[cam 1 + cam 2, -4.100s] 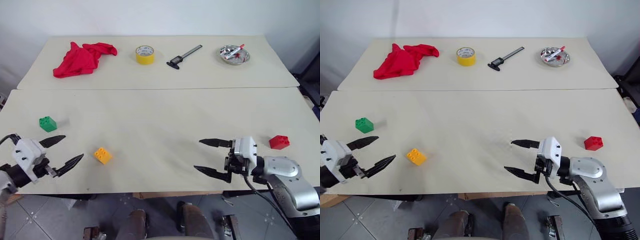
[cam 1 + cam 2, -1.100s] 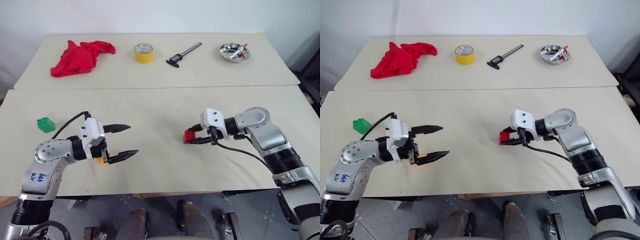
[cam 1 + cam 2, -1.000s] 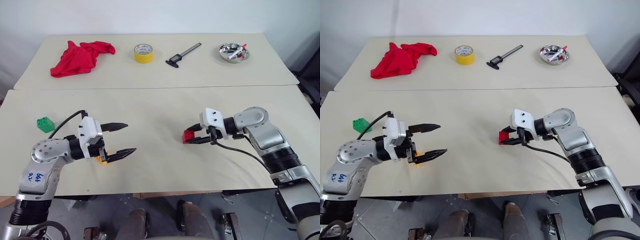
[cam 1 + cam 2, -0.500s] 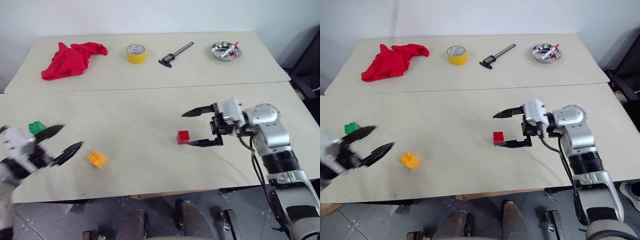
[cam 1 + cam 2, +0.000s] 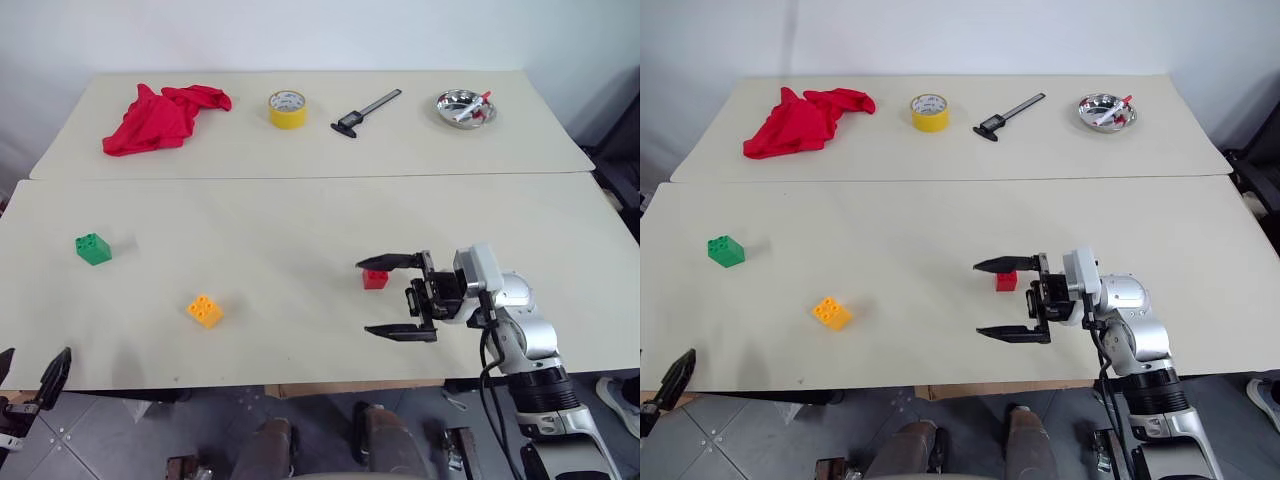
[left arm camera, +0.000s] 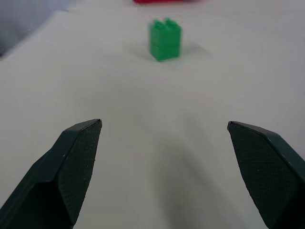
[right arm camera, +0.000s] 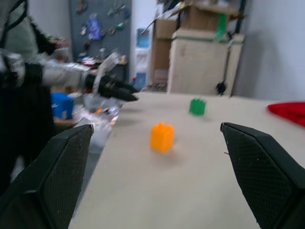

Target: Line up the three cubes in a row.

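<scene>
On the near table a green cube (image 5: 93, 248) sits at the left, an orange-yellow cube (image 5: 205, 310) lies nearer the front, and a red cube (image 5: 375, 279) rests right of centre. My right gripper (image 5: 364, 297) hovers open, pointing left, its far finger just in front of the red cube and holding nothing. Its wrist view looks across the table at the orange-yellow cube (image 7: 162, 136) and the green cube (image 7: 197, 106). My left gripper (image 6: 164, 124) is open and empty off the table's front-left corner, one finger (image 5: 55, 374) showing there; the green cube (image 6: 165, 39) lies ahead of it.
On the far table lie a red cloth (image 5: 165, 115), a yellow tape roll (image 5: 287, 108), a caliper (image 5: 365, 112) and a metal dish (image 5: 465, 108) holding a pen. A seam (image 5: 300, 178) separates the two tables. Shelves and boxes stand beyond the table's left end.
My right gripper opened, let go of the red cube and drew back toward the front edge. My left arm swung left and back, past the orange-yellow cube, off the table's corner.
</scene>
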`<state>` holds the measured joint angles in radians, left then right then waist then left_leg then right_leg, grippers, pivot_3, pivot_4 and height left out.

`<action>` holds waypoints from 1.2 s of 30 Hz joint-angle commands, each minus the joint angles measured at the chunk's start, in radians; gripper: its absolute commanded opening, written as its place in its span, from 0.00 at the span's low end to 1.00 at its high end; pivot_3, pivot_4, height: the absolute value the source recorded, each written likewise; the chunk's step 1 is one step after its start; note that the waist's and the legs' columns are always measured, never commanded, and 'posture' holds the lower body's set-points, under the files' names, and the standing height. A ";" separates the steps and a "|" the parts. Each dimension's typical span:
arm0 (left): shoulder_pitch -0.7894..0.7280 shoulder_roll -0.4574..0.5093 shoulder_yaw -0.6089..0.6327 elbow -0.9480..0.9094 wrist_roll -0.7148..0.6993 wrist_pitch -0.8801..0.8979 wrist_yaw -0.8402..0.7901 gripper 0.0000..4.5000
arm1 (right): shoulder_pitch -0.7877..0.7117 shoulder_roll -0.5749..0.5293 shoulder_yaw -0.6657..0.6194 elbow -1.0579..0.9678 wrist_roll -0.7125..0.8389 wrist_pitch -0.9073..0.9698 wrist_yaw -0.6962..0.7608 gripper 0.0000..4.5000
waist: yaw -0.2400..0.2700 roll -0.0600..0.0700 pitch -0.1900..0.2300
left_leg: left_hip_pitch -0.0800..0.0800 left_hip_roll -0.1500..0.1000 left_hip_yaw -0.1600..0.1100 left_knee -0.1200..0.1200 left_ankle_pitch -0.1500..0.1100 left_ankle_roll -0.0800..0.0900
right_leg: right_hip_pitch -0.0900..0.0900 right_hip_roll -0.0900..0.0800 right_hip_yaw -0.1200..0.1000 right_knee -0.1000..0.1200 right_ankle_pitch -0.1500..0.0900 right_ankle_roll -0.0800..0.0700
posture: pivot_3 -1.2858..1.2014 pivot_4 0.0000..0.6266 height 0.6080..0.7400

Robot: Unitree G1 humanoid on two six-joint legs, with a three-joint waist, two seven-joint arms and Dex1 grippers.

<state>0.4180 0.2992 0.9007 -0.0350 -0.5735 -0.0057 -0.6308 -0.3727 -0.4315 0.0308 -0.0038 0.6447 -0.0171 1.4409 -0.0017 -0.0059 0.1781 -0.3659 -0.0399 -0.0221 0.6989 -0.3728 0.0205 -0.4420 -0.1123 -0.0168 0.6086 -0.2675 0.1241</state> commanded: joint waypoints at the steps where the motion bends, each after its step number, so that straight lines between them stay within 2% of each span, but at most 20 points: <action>1: 0.015 -0.046 -0.003 -0.056 -0.011 -0.005 0.101 1.00 | -0.004 0.013 -0.032 -0.023 -0.005 -0.041 -0.024 1.00 | 0.000 -0.001 0.000 | 0.000 0.000 0.000 0.000 0.000 0.000 | 0.000 0.000 0.000 0.000 0.000 0.000 | 0.52 0.24 1.00; 4: -0.065 -0.071 -0.002 -0.164 -0.054 0.111 0.339 1.00 | -0.009 0.008 -0.034 -0.019 -0.011 -0.035 -0.038 1.00 | 0.006 -0.002 -0.001 | 0.000 0.000 0.000 0.000 0.000 0.000 | 0.000 0.001 0.000 0.000 0.000 0.000 | 0.52 0.24 1.00; 7: -0.123 -0.050 -0.033 -0.263 -0.053 0.180 0.451 1.00 | -0.018 0.007 -0.029 -0.020 -0.015 -0.034 -0.036 1.00 | 0.008 -0.004 -0.003 | 0.001 0.000 -0.001 0.001 0.001 -0.001 | 0.000 0.000 0.000 0.002 0.000 0.000 | 0.52 0.24 1.00; 10: -0.258 -0.023 -0.094 -0.340 0.060 0.255 0.663 1.00 | -0.031 0.003 -0.019 -0.041 -0.002 -0.012 -0.027 1.00 | 0.015 -0.004 -0.003 | 0.001 -0.001 -0.001 0.001 0.001 -0.001 | 0.000 0.001 -0.001 0.003 0.000 0.000 | 0.52 0.24 1.00; 13: -0.424 0.033 -0.210 -0.289 0.120 0.380 0.750 1.00 | -0.053 0.004 0.022 -0.069 0.003 0.033 -0.008 1.00 | 0.017 -0.004 -0.003 | 0.001 -0.001 -0.001 0.001 0.002 -0.001 | 0.000 0.002 0.000 0.004 0.000 0.000 | 0.52 0.24 1.00; 16: -0.521 0.082 -0.225 -0.205 0.169 0.457 0.821 1.00 | -0.064 0.013 0.036 -0.090 0.004 0.056 -0.018 1.00 | 0.012 -0.004 -0.003 | 0.001 -0.001 -0.001 0.001 0.002 -0.002 | -0.001 0.005 -0.001 0.009 0.000 0.000 | 0.52 0.24 1.00; 19: -0.581 0.111 -0.221 -0.128 0.184 0.478 0.842 1.00 | -0.065 0.015 0.041 -0.102 -0.001 0.065 -0.026 1.00 | -0.007 -0.004 -0.003 | 0.002 -0.001 0.003 0.000 0.001 -0.002 | -0.003 0.006 -0.002 0.009 0.000 0.000 | 0.52 0.24 1.00; 26: -0.687 0.157 -0.274 0.031 0.201 0.473 0.785 1.00 | -0.042 0.025 0.045 -0.134 -0.017 0.059 -0.056 1.00 | 0.002 -0.005 -0.003 | 0.001 -0.001 0.003 0.001 0.001 -0.001 | -0.003 0.003 -0.006 0.009 0.000 0.000 | 0.52 0.24 1.00; 32: -0.717 0.177 -0.315 0.122 0.215 0.453 0.728 1.00 | -0.028 0.026 0.044 -0.154 -0.017 0.059 -0.077 1.00 | 0.001 -0.005 -0.003 | 0.001 -0.002 0.002 0.001 0.002 -0.001 | -0.003 0.002 -0.006 0.009 0.000 0.000 | 0.52 0.24 1.00; 36: -0.724 0.179 -0.319 0.141 0.225 0.438 0.715 0.73 | -0.020 0.029 0.049 -0.156 -0.021 0.055 -0.085 1.00 | -0.001 -0.005 -0.003 | 0.001 -0.001 0.002 0.001 0.002 -0.001 | -0.003 0.002 -0.006 0.009 0.000 0.000 | 0.52 0.24 1.00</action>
<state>-0.3001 0.4517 0.5707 0.1189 -0.3632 0.4613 0.0903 -0.3961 -0.4083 0.0815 -0.1188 0.6158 0.0467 1.3634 -0.0025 -0.0107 0.1751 -0.3651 -0.0413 -0.0200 0.6998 -0.3711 0.0192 -0.4447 -0.1106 -0.0232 0.6175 -0.2674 0.1240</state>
